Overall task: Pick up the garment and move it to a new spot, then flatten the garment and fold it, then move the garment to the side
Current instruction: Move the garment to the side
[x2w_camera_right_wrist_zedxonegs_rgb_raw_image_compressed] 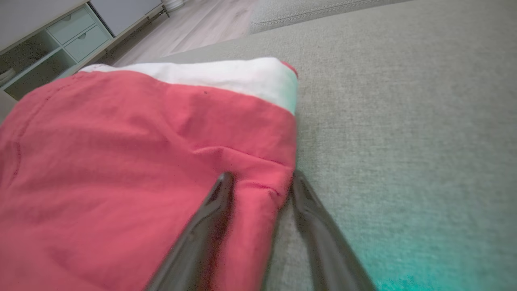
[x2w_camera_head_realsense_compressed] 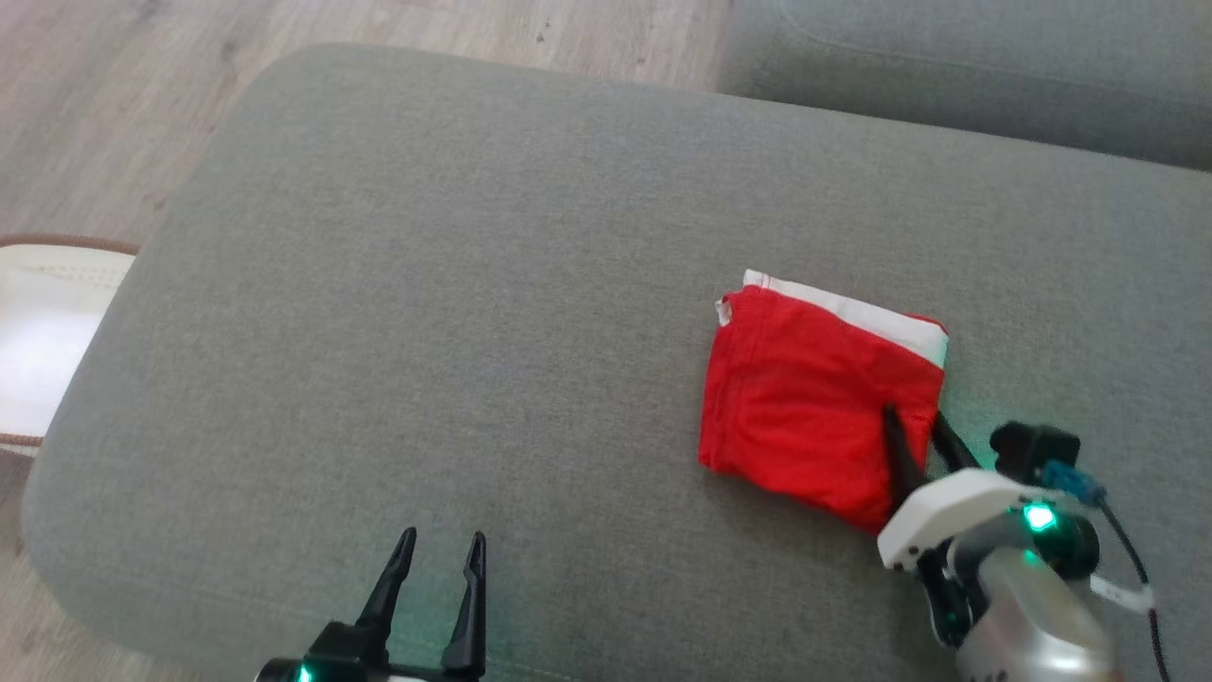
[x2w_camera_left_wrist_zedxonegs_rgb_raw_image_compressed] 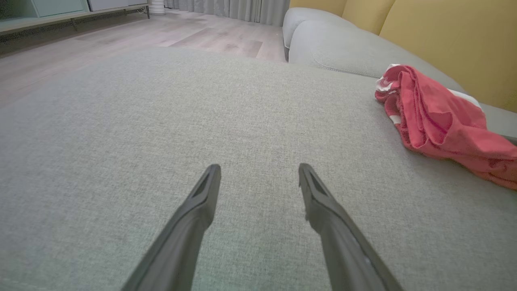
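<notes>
Grey woven fabric covers a broad, rounded sofa cushion that spans most of the head view. At the far left, pale wood-plank flooring shows beyond the cushion's edge. A cream-white object with a brown rim is cut off by the frame there; what it is cannot be made out.

At the lower left, the left gripper hovers over bare cushion. Its two long dark fingers are spread wide, with nothing between them, and it sits well apart from the clothing.

Right of centre lies the folded red cloth garment, roughly square and flat on the cushion. A white band runs along its far edge. From the left wrist view its near side shows as loose, layered folds.

At the lower right, the right gripper reaches in from a white and silver wrist with a green light. Its fingers are parted, a little narrower than the left's, and straddle the garment's right-hand edge. One finger lies over the red cloth and the other runs just beside the edge, against the cushion. The close view is blurred, so the fingers seem not to have pinched the cloth, though that is uncertain.

At the upper right, a second grey cushion adjoins the first.
</notes>
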Available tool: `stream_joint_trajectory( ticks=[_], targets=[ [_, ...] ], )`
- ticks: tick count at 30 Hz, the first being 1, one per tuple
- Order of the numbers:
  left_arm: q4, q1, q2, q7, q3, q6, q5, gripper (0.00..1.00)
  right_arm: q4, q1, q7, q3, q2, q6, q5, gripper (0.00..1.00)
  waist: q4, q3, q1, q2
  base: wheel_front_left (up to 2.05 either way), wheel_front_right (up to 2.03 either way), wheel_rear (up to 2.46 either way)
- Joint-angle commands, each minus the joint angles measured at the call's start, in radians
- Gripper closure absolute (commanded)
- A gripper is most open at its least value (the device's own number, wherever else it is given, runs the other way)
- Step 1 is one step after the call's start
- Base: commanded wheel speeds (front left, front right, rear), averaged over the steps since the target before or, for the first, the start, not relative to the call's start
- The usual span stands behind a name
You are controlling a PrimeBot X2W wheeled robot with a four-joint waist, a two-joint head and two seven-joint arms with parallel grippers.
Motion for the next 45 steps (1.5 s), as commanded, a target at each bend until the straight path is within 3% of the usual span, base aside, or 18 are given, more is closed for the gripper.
stream_joint_trajectory(
  ticks=[1, 7, 20, 26, 33, 40, 45],
  targets=[
    [-0.030, -0.020, 0.001, -0.008, 0.031, 0.002, -0.005, 0.00, 0.007, -0.020, -0.002, 0.031, 0.000, -0.001, 0.004, 1.00, -0.009, 0.003, -0.0001, 0.0000, 0.00, 0.00, 0.00],
    [-0.039, -0.036, 0.001, -0.008, 0.036, -0.001, -0.004, 0.00, -0.009, -0.052, -0.021, 0.051, 0.000, -0.001, 0.027, 1.00, -0.114, -0.004, -0.0001, 0.0000, 0.00, 0.00, 0.00],
    [-0.054, -0.168, 0.001, -0.008, -0.030, -0.010, -0.014, 0.00, -0.208, 0.002, -0.022, 0.062, 0.000, -0.001, -0.002, 1.00, -0.598, 0.013, -0.0001, 0.0000, 0.00, 0.00, 0.00],
    [-0.048, -0.188, 0.001, -0.008, -0.040, -0.016, -0.024, 0.00, -0.259, 0.036, -0.022, 0.095, 0.000, -0.001, 0.003, 1.00, -0.751, 0.031, -0.0001, 0.0000, 0.00, 0.00, 0.00],
    [-0.036, -0.200, 0.001, -0.008, -0.061, -0.025, -0.018, 0.00, -0.287, 0.053, -0.022, 0.100, 0.000, -0.001, 0.008, 1.00, -0.789, 0.055, -0.0001, 0.0000, 0.00, 0.00, 0.00],
    [-0.016, -0.192, 0.001, -0.008, -0.056, -0.032, -0.006, 0.00, -0.298, -0.045, -0.019, 0.116, -0.013, -0.001, -0.080, 1.00, -0.742, 0.083, -0.0001, 0.0000, 0.00, 0.00, 0.00],
    [-0.006, -0.199, 0.001, -0.008, -0.057, -0.040, 0.007, 0.00, -0.271, -0.191, 0.014, 0.104, -0.095, -0.001, -0.129, 1.00, -0.682, 0.117, -0.0001, 0.0000, 0.00, 0.00, 0.00]
  ],
)
